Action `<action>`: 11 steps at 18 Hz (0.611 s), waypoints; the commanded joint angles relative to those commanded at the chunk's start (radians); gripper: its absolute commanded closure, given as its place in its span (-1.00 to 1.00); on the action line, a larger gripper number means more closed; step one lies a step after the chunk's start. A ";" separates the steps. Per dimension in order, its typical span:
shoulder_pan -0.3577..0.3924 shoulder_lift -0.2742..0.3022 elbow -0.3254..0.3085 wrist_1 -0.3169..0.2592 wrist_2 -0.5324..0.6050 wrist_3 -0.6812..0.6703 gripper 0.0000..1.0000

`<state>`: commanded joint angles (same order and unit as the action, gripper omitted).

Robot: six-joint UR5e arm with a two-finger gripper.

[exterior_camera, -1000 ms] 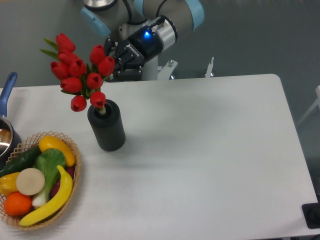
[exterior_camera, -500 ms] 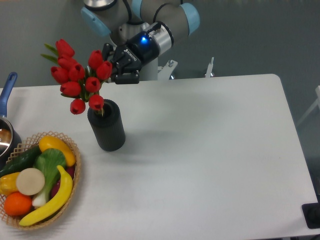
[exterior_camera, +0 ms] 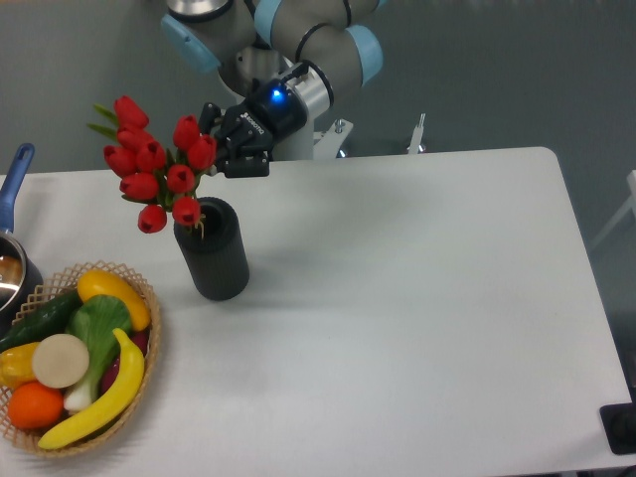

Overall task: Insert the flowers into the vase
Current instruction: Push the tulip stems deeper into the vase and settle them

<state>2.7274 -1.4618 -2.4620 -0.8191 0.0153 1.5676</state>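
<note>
The flowers (exterior_camera: 151, 159), a bunch of red tulips with green stems, lean to the left above the vase (exterior_camera: 215, 260), with their lowest buds at its mouth and stem ends still outside it. The vase is a matte black cylinder standing upright on the white table's left side. My gripper (exterior_camera: 212, 147) comes in from the back right and is shut on the flowers at the bunch's right side. Its fingertips are partly hidden behind the buds.
A wicker basket (exterior_camera: 151, 316) of fruit and vegetables sits at the front left, close to the vase. A metal pot (exterior_camera: 10, 270) with a blue handle stands at the left edge. The robot base (exterior_camera: 298, 139) is behind the table.
My gripper has moved down and a little left with the flowers. The bunch has sunk lower, so its lowest buds now sit at the vase mouth.
</note>
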 joint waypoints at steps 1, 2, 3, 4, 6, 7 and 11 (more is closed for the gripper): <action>0.000 -0.002 -0.002 -0.002 0.002 0.002 0.71; 0.000 -0.003 -0.006 0.000 0.002 0.003 0.71; 0.000 -0.003 -0.006 -0.002 0.003 0.003 0.69; 0.000 -0.003 -0.005 -0.002 0.003 0.003 0.63; -0.002 -0.006 0.001 -0.003 0.008 0.002 0.59; -0.002 -0.015 0.000 0.001 0.008 0.003 0.57; -0.003 -0.074 -0.005 0.002 0.011 0.077 0.13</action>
<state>2.7244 -1.5354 -2.4666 -0.8176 0.0261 1.6442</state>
